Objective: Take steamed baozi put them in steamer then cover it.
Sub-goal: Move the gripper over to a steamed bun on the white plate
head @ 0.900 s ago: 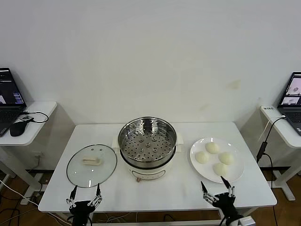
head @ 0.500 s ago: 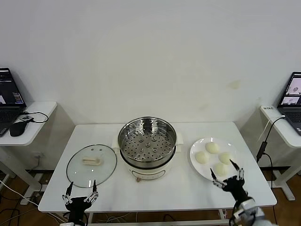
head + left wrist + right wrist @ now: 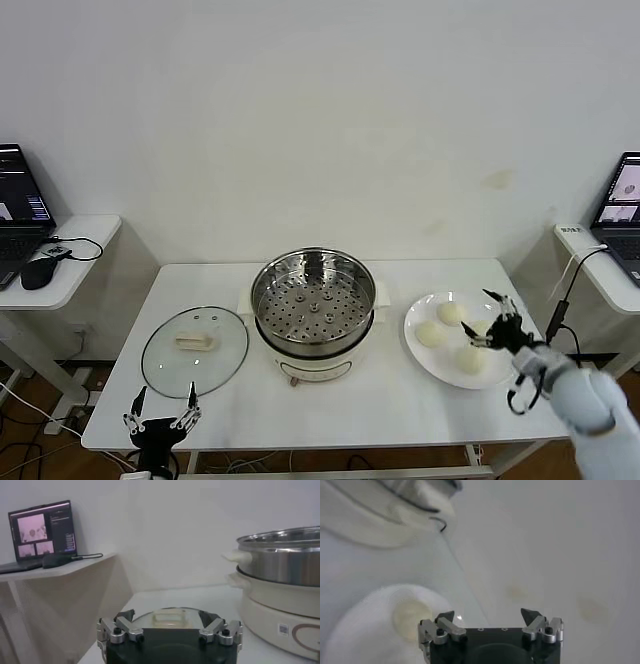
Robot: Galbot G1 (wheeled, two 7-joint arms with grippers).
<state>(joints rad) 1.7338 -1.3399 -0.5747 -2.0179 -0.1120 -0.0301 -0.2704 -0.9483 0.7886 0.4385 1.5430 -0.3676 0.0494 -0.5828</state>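
Observation:
Three steamed baozi (image 3: 451, 312) show on a white plate (image 3: 420, 352) at the right; a fourth is mostly hidden behind my right gripper (image 3: 475, 310). That gripper is open and empty, well above the plate's right side. In the right wrist view one baozi (image 3: 409, 618) lies beside the open right gripper (image 3: 487, 615). The steamer (image 3: 313, 298), a steel basket on a white pot base, stands empty at mid-table. The glass cover (image 3: 195, 348) lies flat to its left. My left gripper (image 3: 160, 408) is open and empty at the front edge, facing the cover (image 3: 169, 617) and the steamer (image 3: 282, 555).
Side tables with laptops (image 3: 18, 215) stand at both sides; the left one also holds a black mouse (image 3: 40, 270). A cable (image 3: 560, 300) hangs off the right side table near the plate. A white wall runs behind the table.
My right gripper has moved from the table's front edge back and right over the plate. My left gripper has moved slightly left at the front edge.

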